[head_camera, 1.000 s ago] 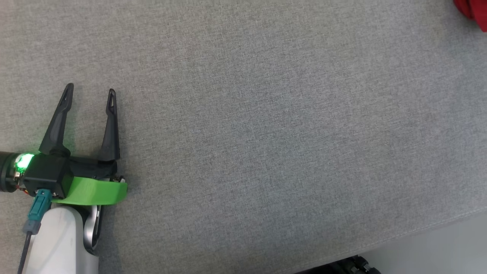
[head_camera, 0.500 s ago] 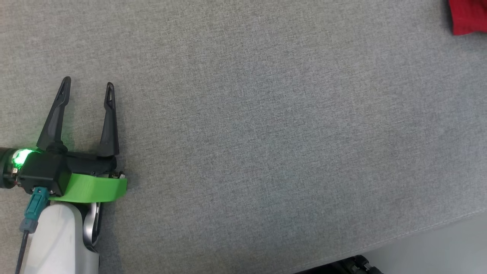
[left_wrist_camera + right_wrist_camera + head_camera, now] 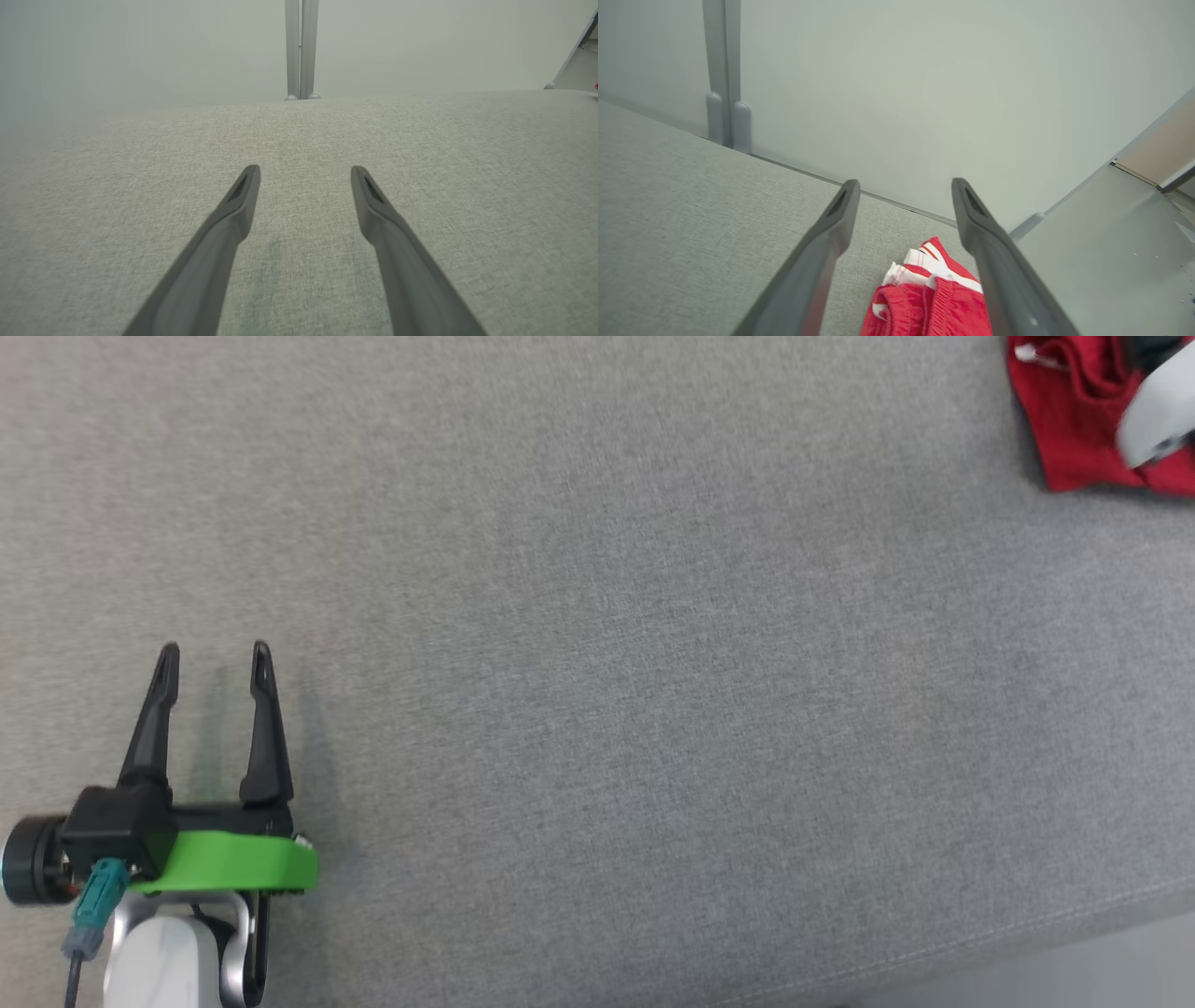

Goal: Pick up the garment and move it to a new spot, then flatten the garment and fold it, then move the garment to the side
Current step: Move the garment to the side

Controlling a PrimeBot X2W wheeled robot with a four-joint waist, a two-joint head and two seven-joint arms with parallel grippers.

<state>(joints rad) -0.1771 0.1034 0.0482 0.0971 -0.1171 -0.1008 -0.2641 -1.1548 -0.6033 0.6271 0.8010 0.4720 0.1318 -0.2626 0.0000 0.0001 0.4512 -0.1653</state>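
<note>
The garment [image 3: 1074, 420] is a crumpled red cloth with white trim, lying at the far right edge of the grey table [image 3: 597, 672]. In the right wrist view the garment [image 3: 934, 294] lies on the table below my right gripper [image 3: 901, 186], whose fingers stand wide apart and hold nothing. My right arm's pale forearm [image 3: 1153, 415] overlaps the cloth in the head view. My left gripper [image 3: 215, 658] is open over bare table at the lower left, far from the cloth. The left wrist view shows the left gripper [image 3: 304, 173] with spread fingers above plain grey fabric.
A pale wall panel with a grey upright post [image 3: 724, 116] borders the table's far side. The table's front edge [image 3: 1027, 933] runs along the lower right of the head view. To the right of the garment a smooth grey surface [image 3: 1111, 261] adjoins the table.
The head camera has shifted, bringing more of the garment and my right forearm into view. The garment now lies loose on the table under my open right gripper. The left gripper stays open.
</note>
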